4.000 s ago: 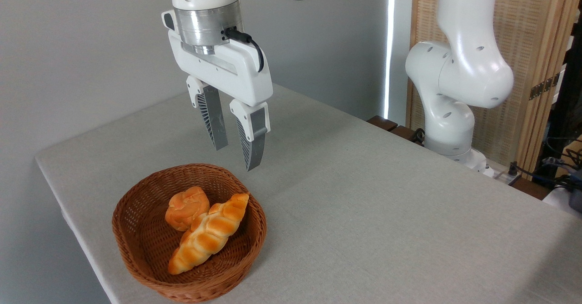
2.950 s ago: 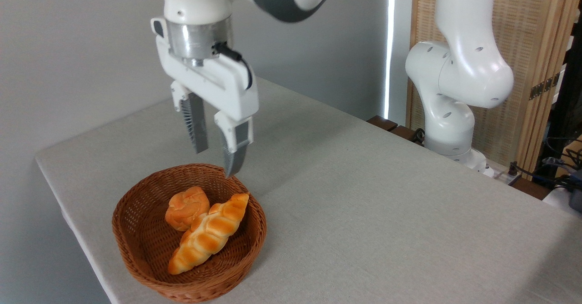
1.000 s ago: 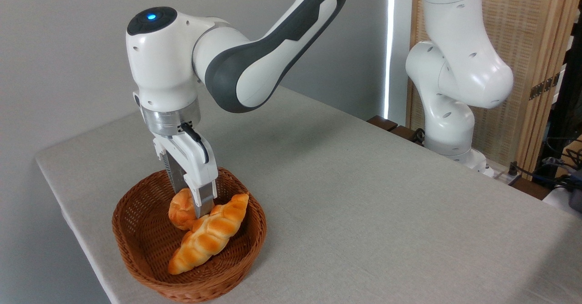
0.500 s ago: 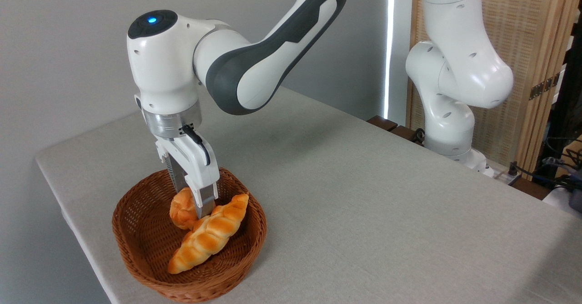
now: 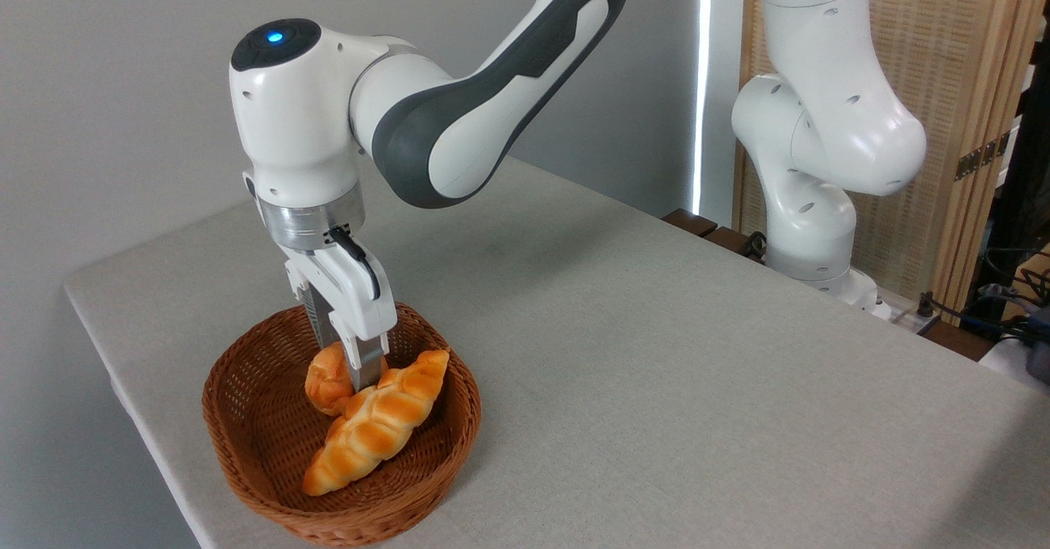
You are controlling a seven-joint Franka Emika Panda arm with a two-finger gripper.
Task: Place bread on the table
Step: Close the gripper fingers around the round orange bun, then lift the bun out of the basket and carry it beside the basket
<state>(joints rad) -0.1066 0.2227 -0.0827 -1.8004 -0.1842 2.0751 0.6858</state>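
The bread (image 5: 324, 381), a small round golden-orange bun, lies in the brown wicker basket (image 5: 215, 418) at the front left of the table (image 5: 656, 352). My gripper (image 5: 344, 368) reaches straight down into the basket and is starting to close around the bread. The near finger (image 5: 367, 364) is at the bun's right side, and the far finger's tip is hidden behind the bun. The bun still sits low in the basket, touching the longer loaf.
A long braided loaf (image 5: 377, 426) lies diagonally in the basket, leaning against the bun's right side. The basket stands close to the table's front-left edge. The arm's white base (image 5: 820, 163) rises beyond the far right edge, in front of a wooden screen.
The gripper came down and left from above the table into the basket and began to close its fingers around the bun. In the last half second it barely moved.
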